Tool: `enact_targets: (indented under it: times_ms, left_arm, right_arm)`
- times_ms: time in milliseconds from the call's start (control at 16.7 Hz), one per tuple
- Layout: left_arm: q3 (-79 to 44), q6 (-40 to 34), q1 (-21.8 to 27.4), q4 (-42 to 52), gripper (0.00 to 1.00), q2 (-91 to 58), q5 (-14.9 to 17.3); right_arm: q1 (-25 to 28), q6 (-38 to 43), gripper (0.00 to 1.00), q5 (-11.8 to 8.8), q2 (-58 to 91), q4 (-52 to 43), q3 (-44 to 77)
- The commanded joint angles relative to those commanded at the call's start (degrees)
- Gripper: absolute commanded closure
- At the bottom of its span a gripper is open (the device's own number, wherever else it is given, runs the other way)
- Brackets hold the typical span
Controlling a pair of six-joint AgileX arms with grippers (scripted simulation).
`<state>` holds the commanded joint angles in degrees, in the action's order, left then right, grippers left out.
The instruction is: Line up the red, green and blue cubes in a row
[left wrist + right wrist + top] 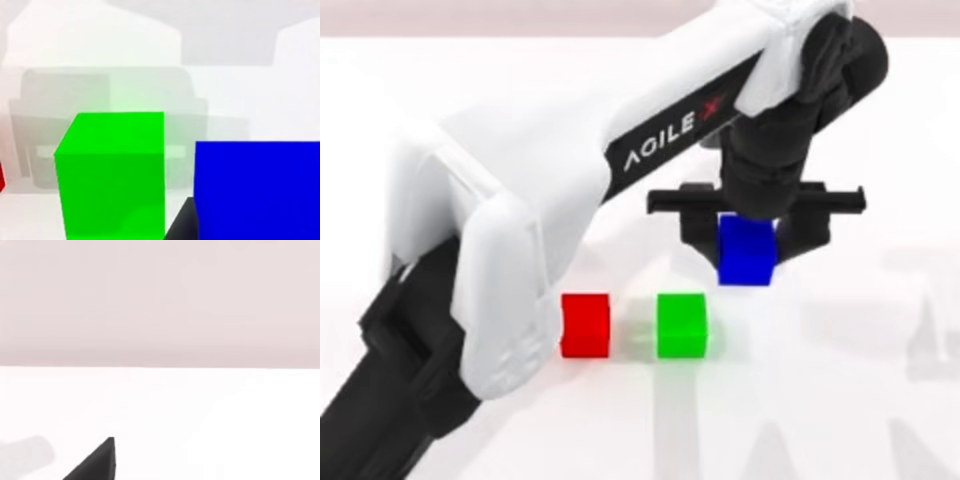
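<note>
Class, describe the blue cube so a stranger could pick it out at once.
Follow the white left arm to its black left gripper above the white table. Between its fingers sits the glossy deep blue cube, unlike the red cube and green cube lying free.

Red cube [585, 324], green cube [681, 324] and blue cube [747, 250]: plain, smooth, unmarked faces, plastic-like look, flat saturated colour; a soft green tint is cast on the desk [840, 400] beside the green one. Desk: white, smooth, slightly glossy, faint grey reflections and shadows seen on it. Left arm shell [550, 190]: smooth white hard plastic, semi-gloss, with a black printed strip. Left hand [748, 232]: matt black, smooth, plastic-like. Wall beyond the desk's far edge: matt, pale pinkish.
</note>
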<state>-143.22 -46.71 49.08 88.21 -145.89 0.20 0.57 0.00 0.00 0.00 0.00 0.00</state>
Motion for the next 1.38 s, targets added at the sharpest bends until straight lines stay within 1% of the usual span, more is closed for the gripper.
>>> enact_targets:
  times_ms: [180, 540, 720, 1080, 1380]
  left_arm:
    - [-4.0, -4.4, 2.9, 1.5, 1.0, -1.5, -0.1]
    - [-3.9, -4.5, 2.8, 1.3, 1.0, -1.3, -0.1]
    - [0.2, -4.3, 2.8, -2.6, 1.0, -0.6, -0.1]
    - [14.9, -4.5, 2.8, -15.1, 1.0, 0.8, -0.1]
    - [16.4, -4.5, 2.8, -16.5, 1.0, 0.9, -0.2]
  right_arm:
    - [0.0, 0.0, 0.0, 0.0, 0.0, 0.0, 0.0]
    - [0.0, 0.0, 0.0, 0.0, 0.0, 0.0, 0.0]
    - [0.0, 0.0, 0.0, 0.0, 0.0, 0.0, 0.0]
    - [0.0, 0.0, 0.0, 0.0, 0.0, 0.0, 0.0]
    - [0.0, 0.0, 0.0, 0.0, 0.0, 0.0, 0.0]
